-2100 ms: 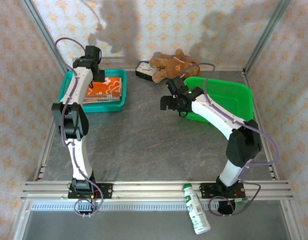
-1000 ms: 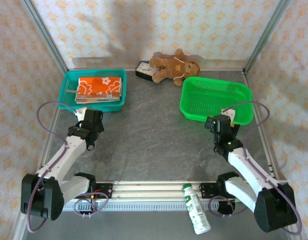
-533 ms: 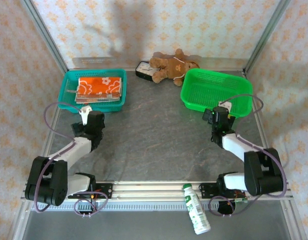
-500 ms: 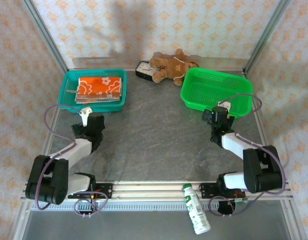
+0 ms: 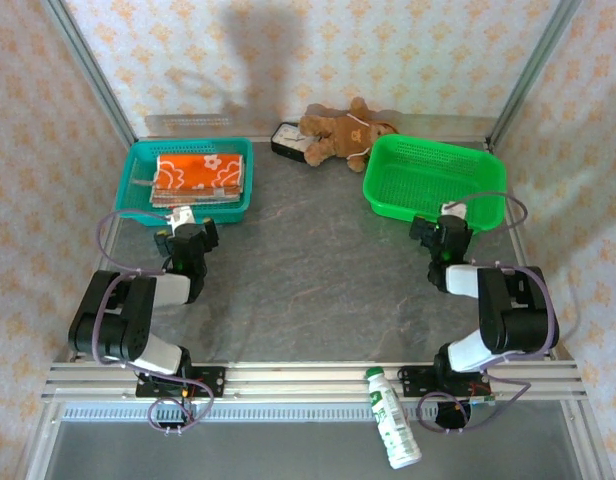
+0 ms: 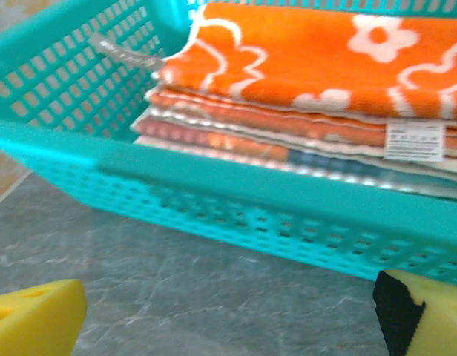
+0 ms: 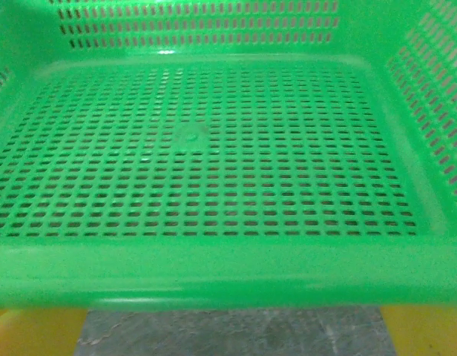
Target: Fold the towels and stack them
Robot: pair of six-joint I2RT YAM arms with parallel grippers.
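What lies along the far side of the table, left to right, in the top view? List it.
teal basket with the towels stacked in it → teddy bear → green basket

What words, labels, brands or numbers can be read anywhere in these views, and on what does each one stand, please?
No text can be read in these views.
White sewn tag on the folded orange-and-white towels in the teal plastic basket: it carries print, too blurred to read.
White plastic bottle with green markings lying at the near edge: the print is too small to read.
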